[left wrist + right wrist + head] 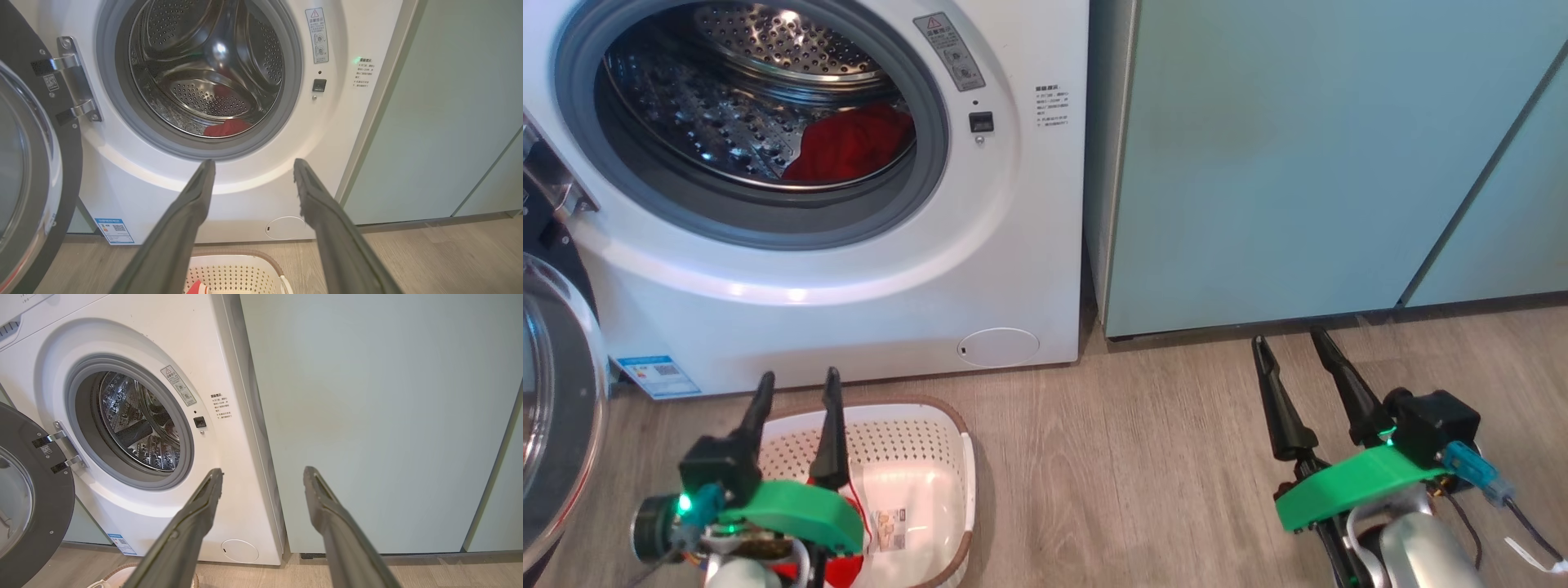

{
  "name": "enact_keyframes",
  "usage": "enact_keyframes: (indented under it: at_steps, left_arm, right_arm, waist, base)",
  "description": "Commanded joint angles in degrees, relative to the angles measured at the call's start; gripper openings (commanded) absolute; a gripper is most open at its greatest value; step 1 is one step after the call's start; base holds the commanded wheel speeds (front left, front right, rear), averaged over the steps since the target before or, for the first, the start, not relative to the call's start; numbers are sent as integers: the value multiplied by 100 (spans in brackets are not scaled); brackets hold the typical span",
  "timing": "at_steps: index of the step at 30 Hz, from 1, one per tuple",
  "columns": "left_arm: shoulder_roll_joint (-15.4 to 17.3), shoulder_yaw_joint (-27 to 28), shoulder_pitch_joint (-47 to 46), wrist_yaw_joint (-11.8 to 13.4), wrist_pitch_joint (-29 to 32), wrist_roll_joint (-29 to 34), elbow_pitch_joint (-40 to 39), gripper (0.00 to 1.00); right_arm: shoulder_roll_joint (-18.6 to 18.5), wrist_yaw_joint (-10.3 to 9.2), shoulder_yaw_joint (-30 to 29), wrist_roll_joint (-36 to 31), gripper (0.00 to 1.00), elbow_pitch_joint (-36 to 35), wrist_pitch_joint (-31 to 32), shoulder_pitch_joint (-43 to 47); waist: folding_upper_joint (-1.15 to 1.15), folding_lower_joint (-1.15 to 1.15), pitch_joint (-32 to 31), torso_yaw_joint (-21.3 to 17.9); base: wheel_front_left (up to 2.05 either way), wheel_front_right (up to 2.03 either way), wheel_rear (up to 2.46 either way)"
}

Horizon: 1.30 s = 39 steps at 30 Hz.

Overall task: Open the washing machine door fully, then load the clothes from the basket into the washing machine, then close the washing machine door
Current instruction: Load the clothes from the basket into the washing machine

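- Where the head view's left edge cuts it off, washing machine door: swung wide open, black rim and clear glass bowl facing the room, hung on a metal hinge at the left of the porthole.
- Washing machine: white front-loader standing on the floor, porthole uncovered, grey gasket around a perforated steel drum. Blue label low at the left of its front, round flap low at the right.
- Clothes: red fabric lying inside the drum, on its lower right side, behind the gasket lip.
- Left pincer: fingers spread wide with nothing between them, held above the basket and pointing at the washer front below the porthole.
- Basket: cream-white with perforated walls and a brown rim, on the floor just in front of the washer. Sticker on its bottom. A small red patch shows at its near end, partly behind the left pincer's body; whether this is cloth cannot be told.
- Cabinets: pale teal fronts, just beside the washer's right side.
- Right pincer: fingers spread wide and holding nothing, above bare floor in front of the cabinets, well apart from the basket.
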Motion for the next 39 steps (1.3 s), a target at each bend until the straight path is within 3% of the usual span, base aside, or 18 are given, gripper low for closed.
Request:
enact_keyframes:
  at_steps: [1,11,39]
  left_arm:
    - [36,89,-144,90,-29,-77,-242,100]
    - [34,-312,-51,312,-29,-132,-310,100]
    - [34,-472,-65,421,-29,-160,-152,100]
  right_arm:
    - [-5,-1,108,44,100,-216,-15,-152]
    - [-5,-1,71,106,100,-190,-33,-157]
    - [-5,-1,83,98,100,-128,-64,-192]
  waist:
    - [0,1,-1,10]
    - [0,1,26,61]
    - [0,1,12,111]
  base:
    - [0,0,0]
    - [0,0,0]
    - [0,0,0]
